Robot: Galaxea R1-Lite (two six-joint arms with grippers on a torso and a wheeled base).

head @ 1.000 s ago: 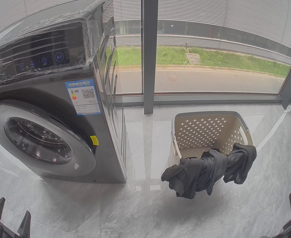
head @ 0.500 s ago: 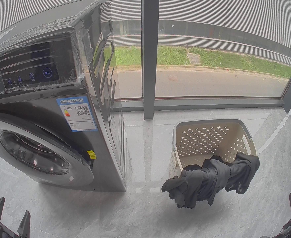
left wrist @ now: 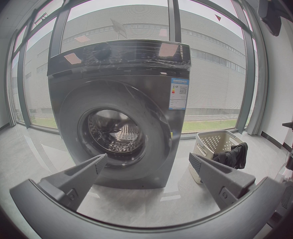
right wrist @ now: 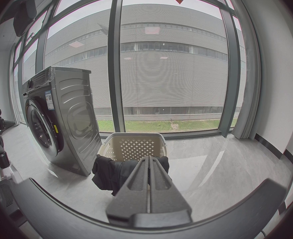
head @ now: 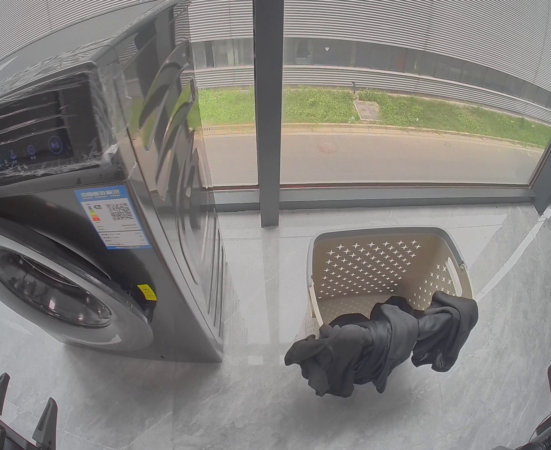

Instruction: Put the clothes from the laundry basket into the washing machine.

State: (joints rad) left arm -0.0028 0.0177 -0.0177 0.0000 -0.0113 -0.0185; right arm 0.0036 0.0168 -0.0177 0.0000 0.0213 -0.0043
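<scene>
On the floor (head: 256,407), clothes (head: 375,345) drape the basket (head: 375,262) by the washing machine (head: 163,176); left end effector (left wrist: 147,157) spread, right end effector (right wrist: 149,160) closed.

- Washing machine (head: 169,232) ahead of me: dark graphite grey, glossy, and its door ring (head: 131,339) is a paler silver-grey.
- Label (head: 111,216) on its front: white under a blue header band, with a small coloured bar scale. Yellow sticker (head: 146,292) just below it.
- Laundry basket (head: 375,264): cream, with walls dotted in rows of little star cut-outs and a grey rim (head: 381,230).
- Clothes (head: 375,345): black, plain as far as I can tell.
- Floor (head: 256,401): pale grey marble, faintly veined.
- My left pincer (head: 26,389) and right pincer (right wrist: 148,160): both dark charcoal.
- Through the glass: green grass (head: 325,104) and a grey wall (head: 413,7) ribbed in fine horizontal lines.
</scene>
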